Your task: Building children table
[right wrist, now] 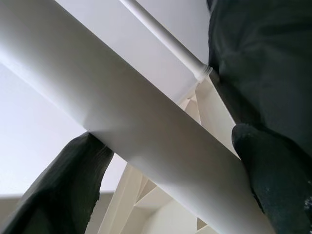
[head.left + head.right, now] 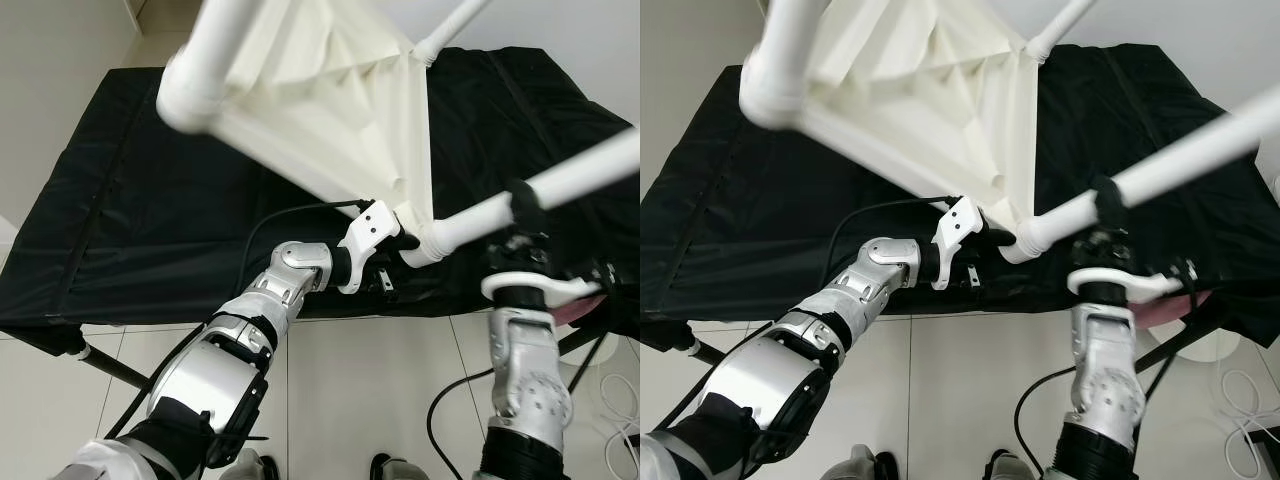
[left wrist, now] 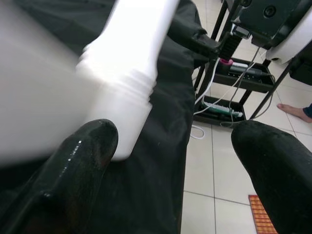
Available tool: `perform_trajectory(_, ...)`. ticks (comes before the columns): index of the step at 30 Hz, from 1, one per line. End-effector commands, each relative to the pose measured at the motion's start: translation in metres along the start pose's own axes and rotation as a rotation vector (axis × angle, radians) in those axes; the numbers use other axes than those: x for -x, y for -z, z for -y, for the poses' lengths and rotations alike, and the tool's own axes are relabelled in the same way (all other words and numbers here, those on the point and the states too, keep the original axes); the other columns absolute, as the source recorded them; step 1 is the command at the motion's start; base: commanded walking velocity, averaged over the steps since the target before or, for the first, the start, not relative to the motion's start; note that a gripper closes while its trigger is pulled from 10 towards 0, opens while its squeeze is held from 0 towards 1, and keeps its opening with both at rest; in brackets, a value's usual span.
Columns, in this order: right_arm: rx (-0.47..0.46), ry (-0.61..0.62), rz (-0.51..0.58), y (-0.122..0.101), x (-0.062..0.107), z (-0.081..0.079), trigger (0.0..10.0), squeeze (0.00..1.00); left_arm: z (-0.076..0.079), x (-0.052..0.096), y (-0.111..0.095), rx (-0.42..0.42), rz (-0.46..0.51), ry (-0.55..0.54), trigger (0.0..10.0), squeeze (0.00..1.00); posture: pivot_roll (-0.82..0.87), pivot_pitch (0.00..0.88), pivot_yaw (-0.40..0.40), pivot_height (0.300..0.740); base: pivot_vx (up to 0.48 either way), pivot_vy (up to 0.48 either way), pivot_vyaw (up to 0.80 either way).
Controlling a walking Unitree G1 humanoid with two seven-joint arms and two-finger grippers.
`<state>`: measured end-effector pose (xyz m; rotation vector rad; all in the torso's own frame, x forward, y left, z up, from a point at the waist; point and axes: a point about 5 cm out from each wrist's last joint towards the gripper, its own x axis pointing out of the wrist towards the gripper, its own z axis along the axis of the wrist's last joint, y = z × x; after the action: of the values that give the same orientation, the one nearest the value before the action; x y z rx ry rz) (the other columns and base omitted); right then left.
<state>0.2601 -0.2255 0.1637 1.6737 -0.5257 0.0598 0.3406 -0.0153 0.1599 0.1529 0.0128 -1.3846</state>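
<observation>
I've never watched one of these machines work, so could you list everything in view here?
Table frame: one, a rigid cream top, ribbed underneath, with white tube legs, held up above the black surface.
Tube leg: one, white, slanting out to the right from the frame's corner joint.
Black cover: one, draped over a long low surface ahead.
Floor tiles: pale, below.
Wire rack: one, black, holding cables, on the floor beside.
Left gripper: one, at the corner joint, jaws apart.
Right gripper: one, black fingers either side of the tube leg.
</observation>
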Motion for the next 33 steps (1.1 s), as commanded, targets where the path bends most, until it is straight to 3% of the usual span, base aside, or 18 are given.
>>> perform_trajectory(1,-0.188,0.214,0.122,0.006,0.041,0.048,10.0,0.0,0.001,0.003,0.011,0.02,-0.052,-0.005,10.0,0.0,-0.14,0.138,0.11,0.74,0.0,0.0,0.0)
perform_trajectory(5,-0.131,0.252,0.101,0.005,0.044,0.057,10.0,0.0,0.003,-0.001,0.006,0.0,-0.028,0.018,10.0,0.0,-0.13,0.141,0.112,0.74,0.0,0.0,0.0)
perform_trajectory(14,-0.199,0.301,0.091,0.003,0.041,0.069,10.0,0.0,0.005,-0.005,0.0,-0.022,-0.011,0.037,10.0,0.0,-0.12,0.141,0.106,0.74,0.0,0.0,0.0)
perform_trajectory(33,-0.179,0.274,0.059,0.001,0.049,0.07,10.0,0.0,0.006,0.0,0.007,-0.034,-0.038,0.035,10.0,0.0,-0.12,0.149,0.102,0.74,0.0,0.0,0.0)
